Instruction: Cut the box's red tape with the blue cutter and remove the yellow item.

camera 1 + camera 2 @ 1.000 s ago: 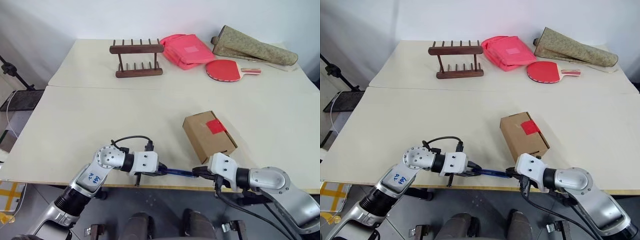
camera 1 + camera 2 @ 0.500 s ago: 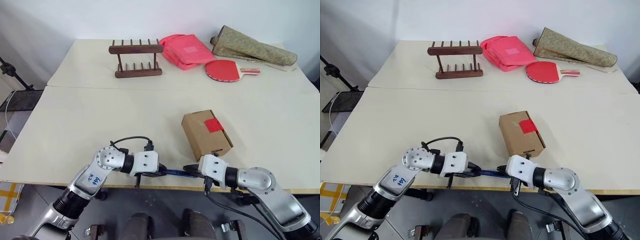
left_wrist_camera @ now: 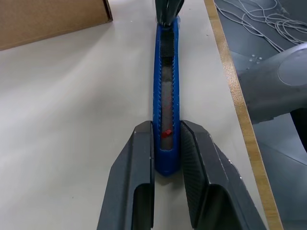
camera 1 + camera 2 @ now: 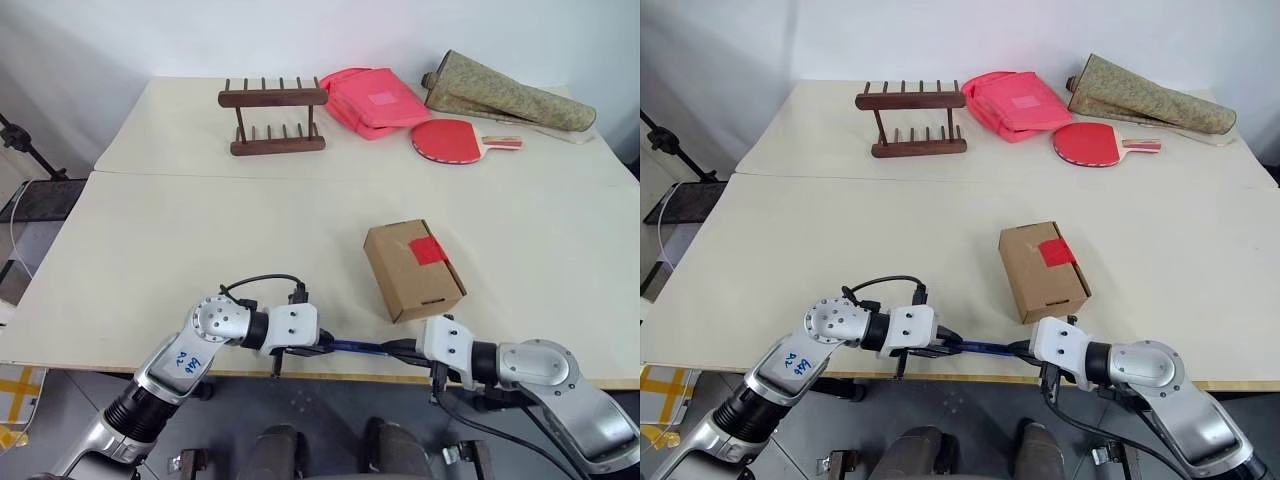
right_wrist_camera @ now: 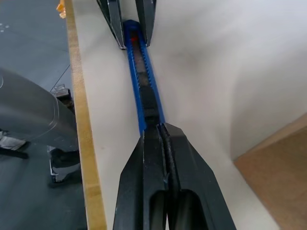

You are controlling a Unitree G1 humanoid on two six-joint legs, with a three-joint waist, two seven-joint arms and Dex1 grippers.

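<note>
The right gripper (image 4: 405, 348) is sliding back rightward along the lower frame, pinching the cutter's (image 4: 358, 347) tip. The left gripper (image 3: 165, 163) is clamping its butt, below the box (image 4: 413, 269).

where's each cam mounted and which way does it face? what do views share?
Left and right eye views: head, looking forward and down over the table; both arms show, the box beyond.
Left wrist view: looks along the left gripper, shut on the blue cutter; the right gripper's tip shows at the far end.
Right wrist view: looks along the right gripper, shut on the cutter's other end.
Shared: both wrist views show the cutter, the box's corner and the table edge.
</note>
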